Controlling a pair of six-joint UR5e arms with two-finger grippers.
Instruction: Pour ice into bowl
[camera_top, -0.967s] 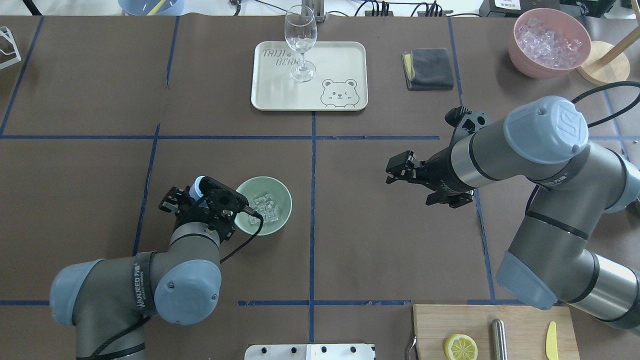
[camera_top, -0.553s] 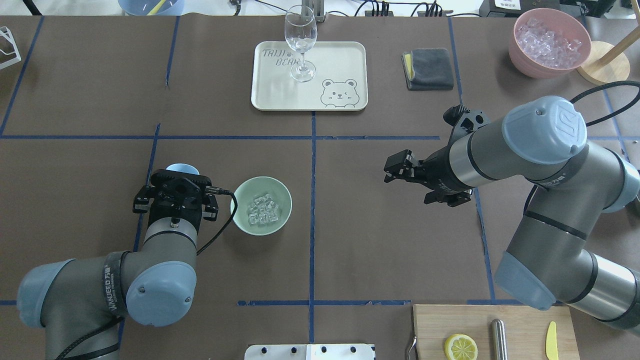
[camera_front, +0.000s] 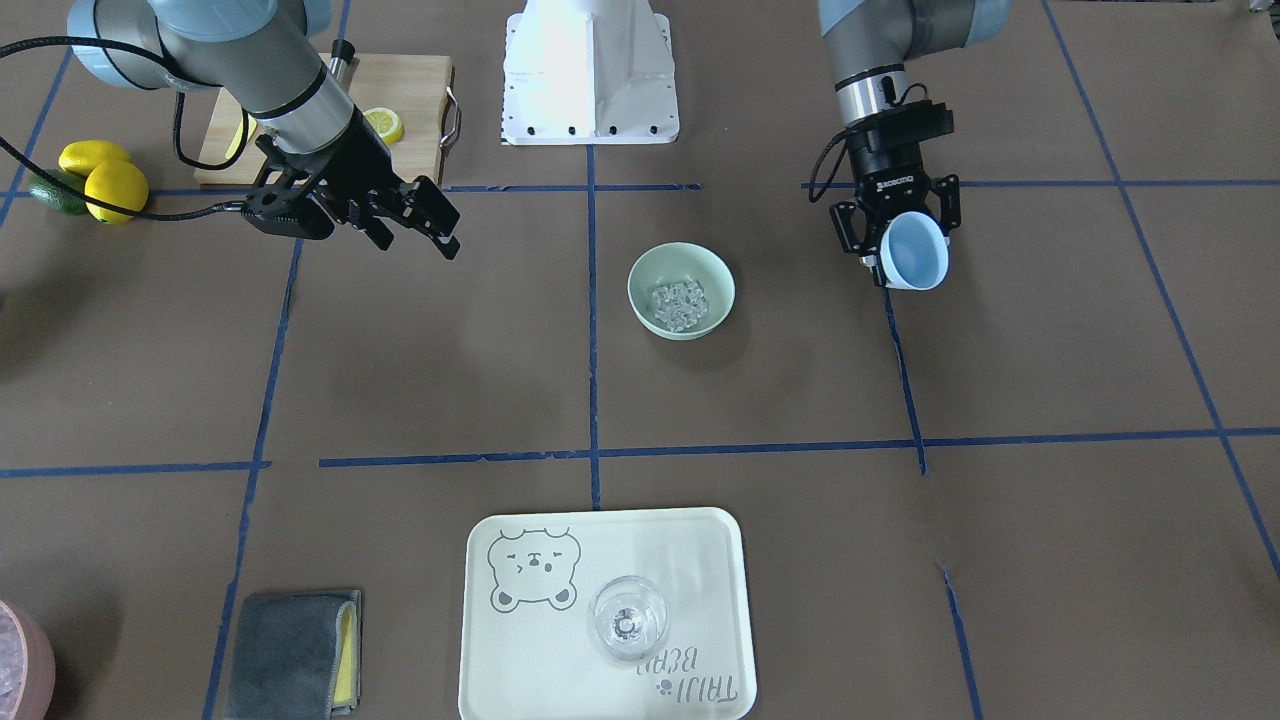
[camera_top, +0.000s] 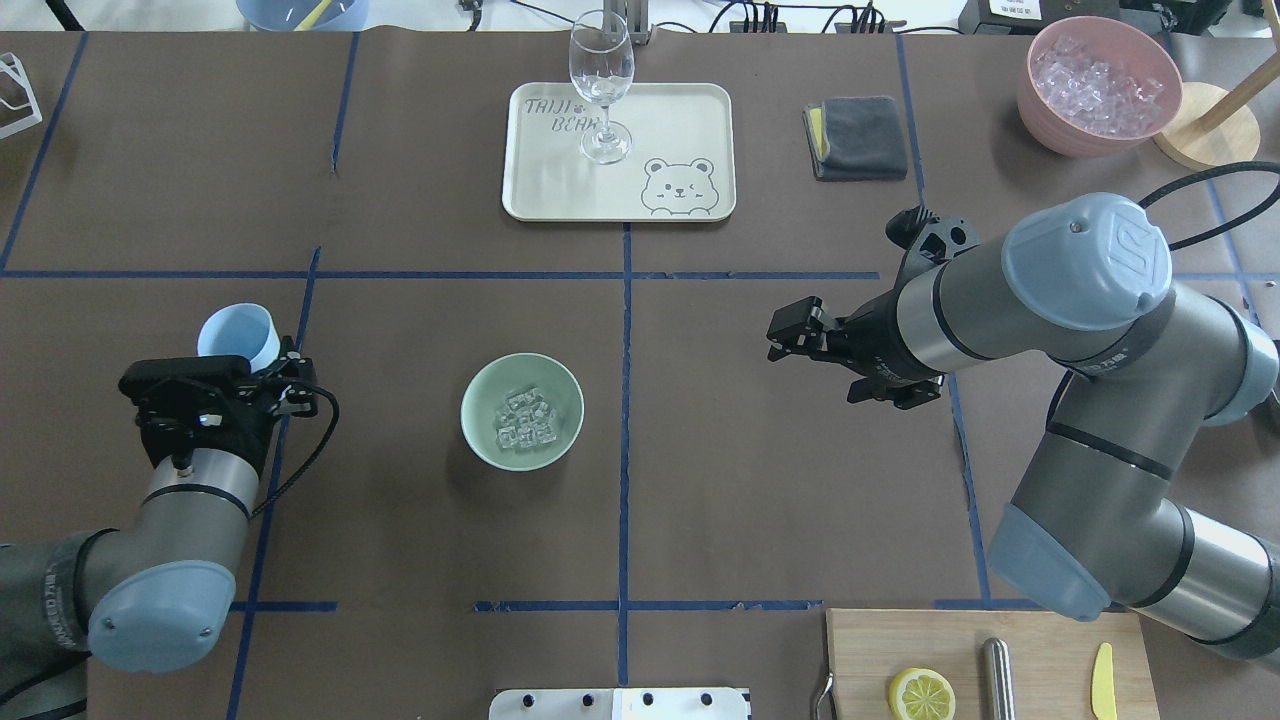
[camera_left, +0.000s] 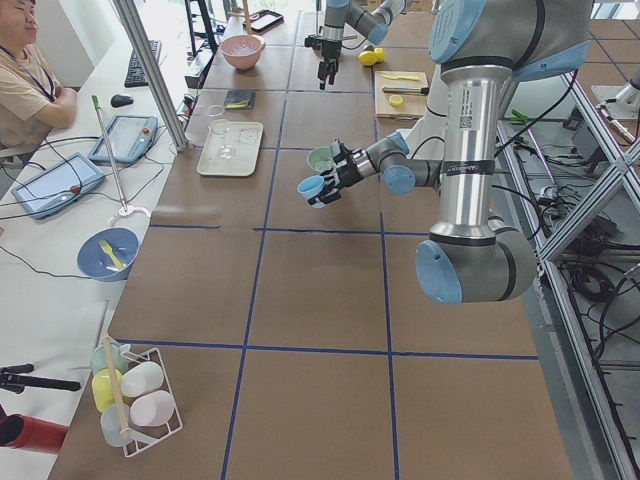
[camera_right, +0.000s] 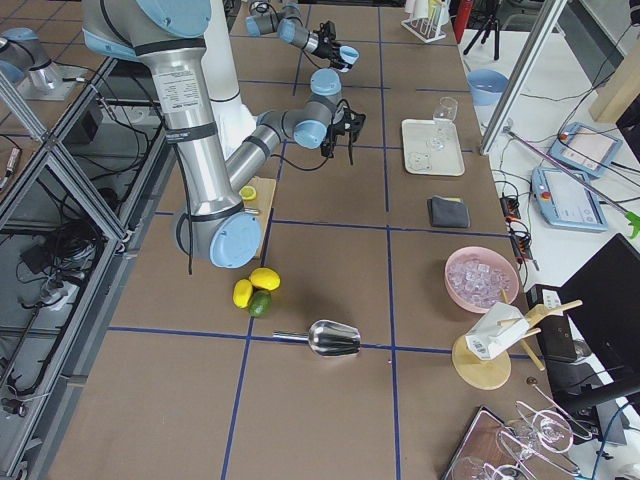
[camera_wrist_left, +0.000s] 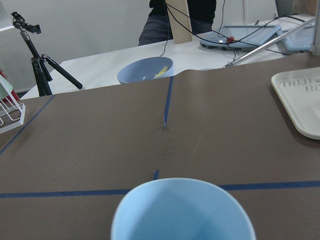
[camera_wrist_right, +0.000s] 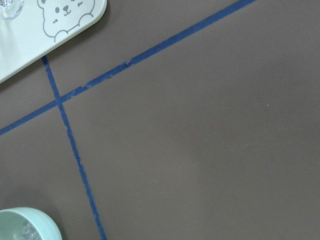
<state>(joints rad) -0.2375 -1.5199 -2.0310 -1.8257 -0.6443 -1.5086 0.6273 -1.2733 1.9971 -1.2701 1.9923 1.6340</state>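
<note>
The mint-green bowl stands on the table left of centre, with a handful of clear ice cubes in it. It also shows in the front view with the ice. My left gripper is shut on a light blue cup, held well to the left of the bowl and apart from it. The cup looks empty in the left wrist view. In the front view the cup tilts with its mouth away from the robot. My right gripper is open and empty, right of the bowl.
A cream tray with a wine glass lies at the far middle. A grey cloth and a pink container of ice are at the far right. A cutting board with a lemon half is at the near right.
My left arm has drawn back to the left, away from the bowl, with the blue cup still in its gripper. The ice stays in the bowl. The right arm has barely moved.
</note>
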